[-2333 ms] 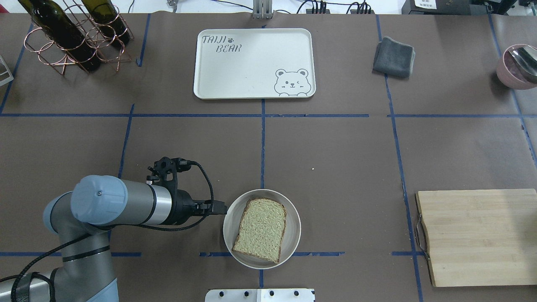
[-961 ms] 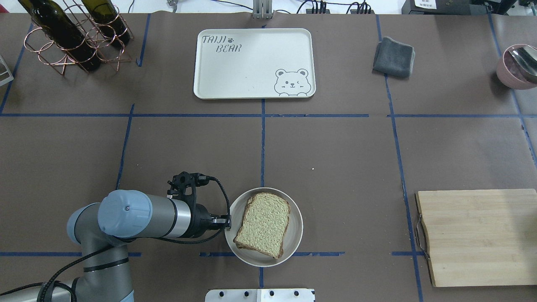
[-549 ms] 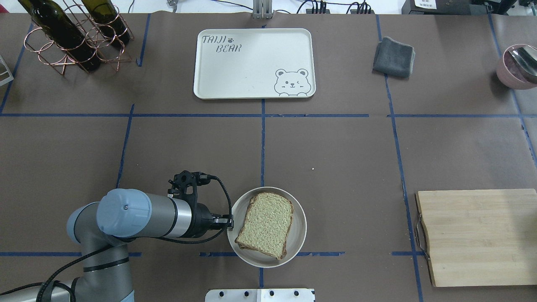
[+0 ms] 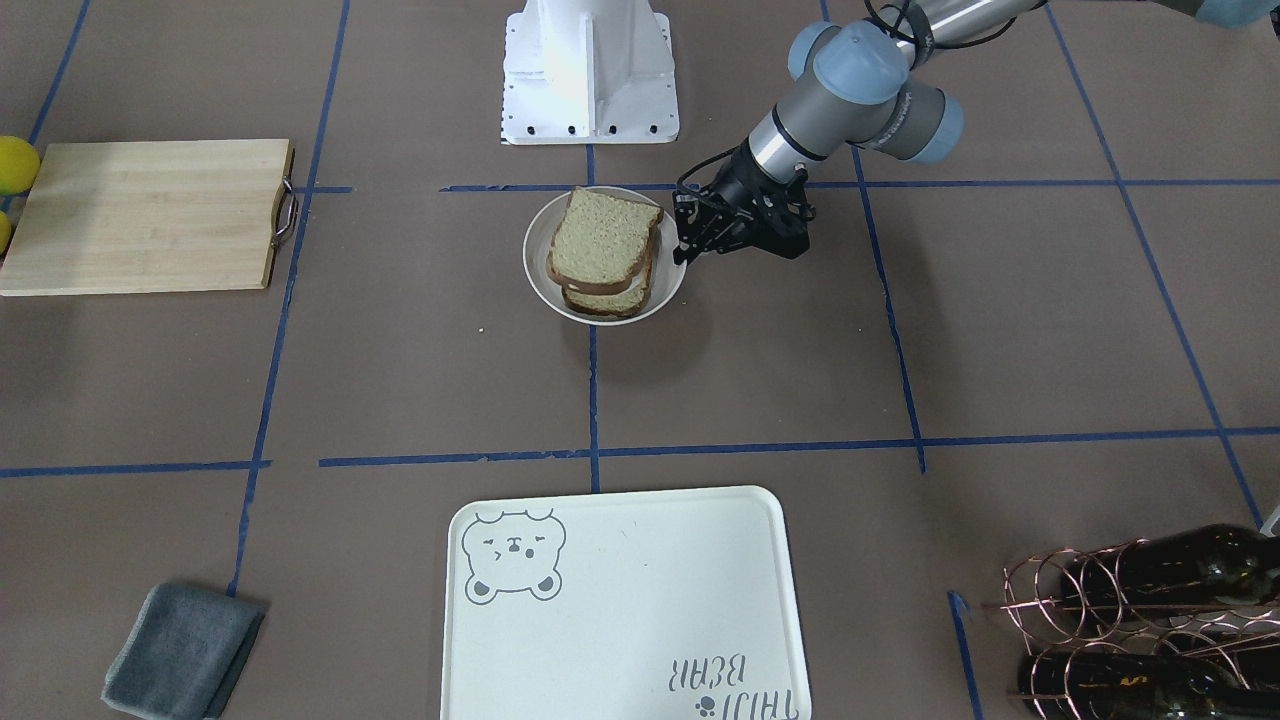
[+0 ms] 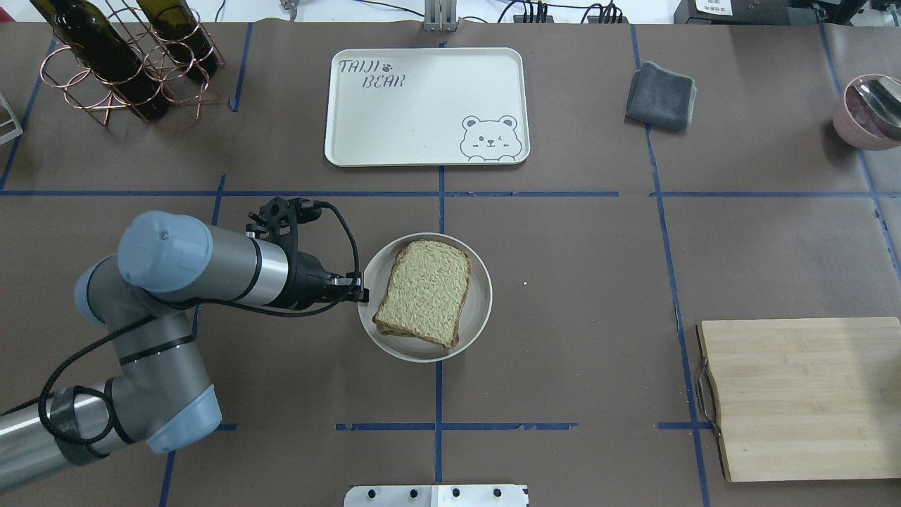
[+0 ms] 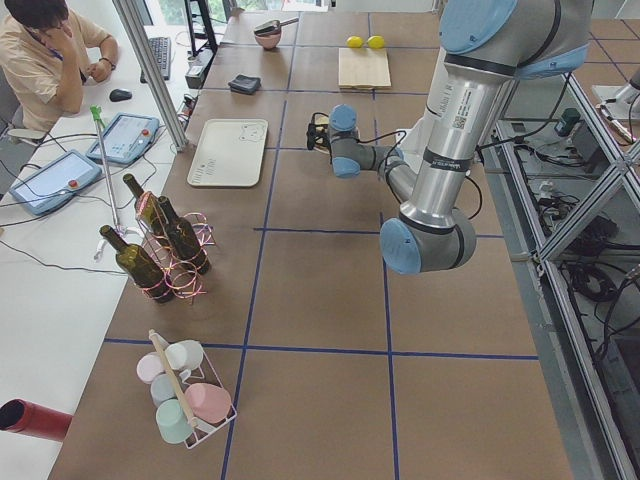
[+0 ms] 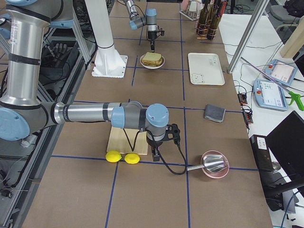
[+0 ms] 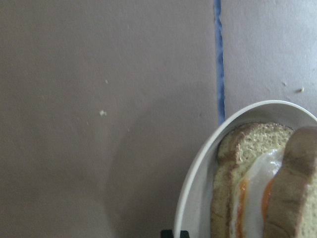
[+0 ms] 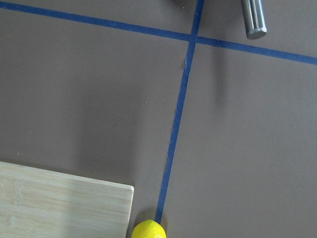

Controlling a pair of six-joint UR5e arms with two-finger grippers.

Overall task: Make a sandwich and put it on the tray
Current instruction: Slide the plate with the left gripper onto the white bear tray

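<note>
The sandwich [image 5: 424, 292] bowl [image 5: 484, 299] is clenched by the left gripper [image 5: 362, 296] (right gripper [image 7: 155, 156]: empty, whether open or closed cannot tell); carriage to the far-edge tray [image 5: 422, 105] is needed.

The tray [image 5: 422, 105] carries grey lettering [image 5: 372, 74] in one corner, reading "TAIJI BEAR", with a small paw print after the first word. In the front-facing view the same words read upside down. A printed label [image 6: 462, 100] on the left arm [image 6: 430, 190] is too small to read.
</note>
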